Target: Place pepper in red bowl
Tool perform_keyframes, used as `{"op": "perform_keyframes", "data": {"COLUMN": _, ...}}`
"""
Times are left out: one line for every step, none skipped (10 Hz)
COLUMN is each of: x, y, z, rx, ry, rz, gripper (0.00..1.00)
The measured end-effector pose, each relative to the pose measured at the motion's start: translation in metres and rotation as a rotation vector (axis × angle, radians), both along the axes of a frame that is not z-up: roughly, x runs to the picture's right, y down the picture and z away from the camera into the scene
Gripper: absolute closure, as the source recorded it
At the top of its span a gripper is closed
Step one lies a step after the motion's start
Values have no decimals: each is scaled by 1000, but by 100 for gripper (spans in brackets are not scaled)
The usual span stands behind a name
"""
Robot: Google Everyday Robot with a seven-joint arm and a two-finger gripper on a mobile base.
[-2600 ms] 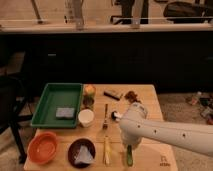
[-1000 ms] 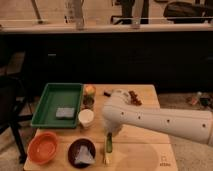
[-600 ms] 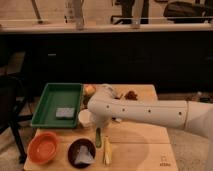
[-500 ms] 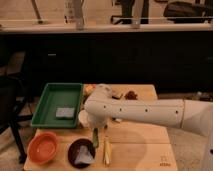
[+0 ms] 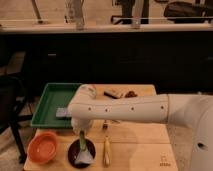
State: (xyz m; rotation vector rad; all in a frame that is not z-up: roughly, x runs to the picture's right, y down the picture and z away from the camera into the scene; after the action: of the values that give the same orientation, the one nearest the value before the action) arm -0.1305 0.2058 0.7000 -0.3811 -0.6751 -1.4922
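Hanging from clamped jaws above the dark bowl (image 5: 71, 151), pepper (image 5: 81, 140) upright.

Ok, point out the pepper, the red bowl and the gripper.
pepper (image 5: 81, 140): camera view, green middle.
red bowl (image 5: 44, 149): camera view, bare inside.
gripper (image 5: 80, 129): camera view, between fingertips, above the brown bowl (image 5: 71, 153), gripping the pepper.

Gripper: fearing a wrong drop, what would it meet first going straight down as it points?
Probably the dark bowl with the grey cloth: the gripper, shut on the pepper, hangs right above it, though depth is unclear.
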Motion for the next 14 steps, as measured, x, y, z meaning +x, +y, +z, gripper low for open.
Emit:
{"op": "perform_keyframes", "data": {"x": -5, "y": 1, "z": -2, "rx": -2, "ry": -9, "rz": -1, "gripper": 100}}
{"op": "perform_keyframes", "data": {"x": -2, "y": 0, "z": -1, "rx": 0, "ry": -1, "rz": -4, "gripper": 100}}
{"op": "perform_keyframes", "data": {"x": -3, "y": 1, "z": -1, "rx": -2, "ry": -4, "rz": -5, "gripper": 100}}
{"op": "perform_keyframes", "data": {"x": -3, "y": 1, "z": -1, "rx": 0, "ry": -4, "rz": -5, "gripper": 100}}
{"op": "perform_keyframes", "data": {"x": -3, "y": 1, "z": -1, "rx": 0, "ry": -4, "rz": -4, "gripper": 100}}
{"op": "perform_keyframes", "data": {"x": -2, "y": 0, "z": -1, "rx": 0, "ry": -3, "rz": 0, "gripper": 100}}
{"op": "perform_keyframes", "data": {"x": -3, "y": 0, "z": 0, "rx": 1, "ry": -6, "rz": 2, "gripper": 100}}
{"op": "perform_keyframes", "data": {"x": -6, "y": -1, "z": 1, "rx": 1, "ry": -14, "rz": 17, "gripper": 100}}
{"op": "perform_keyframes", "data": {"x": -14, "y": -6, "z": 6, "rx": 8, "ry": -25, "rz": 25, "gripper": 100}}
{"op": "perform_keyframes", "data": {"x": -25, "y": -8, "z": 8, "rx": 5, "ry": -36, "rz": 31, "gripper": 100}}
{"op": "perform_keyframes", "data": {"x": -41, "y": -11, "z": 12, "rx": 3, "ry": -44, "rz": 39, "gripper": 100}}
{"op": "perform_keyframes", "data": {"x": -64, "y": -13, "z": 17, "rx": -4, "ry": -57, "rz": 46, "gripper": 100}}
{"op": "perform_keyframes", "data": {"x": -80, "y": -13, "z": 21, "rx": -12, "ry": -65, "rz": 55, "gripper": 100}}
{"op": "perform_keyframes", "data": {"x": -89, "y": -13, "z": 24, "rx": -13, "ry": -67, "rz": 64, "gripper": 100}}
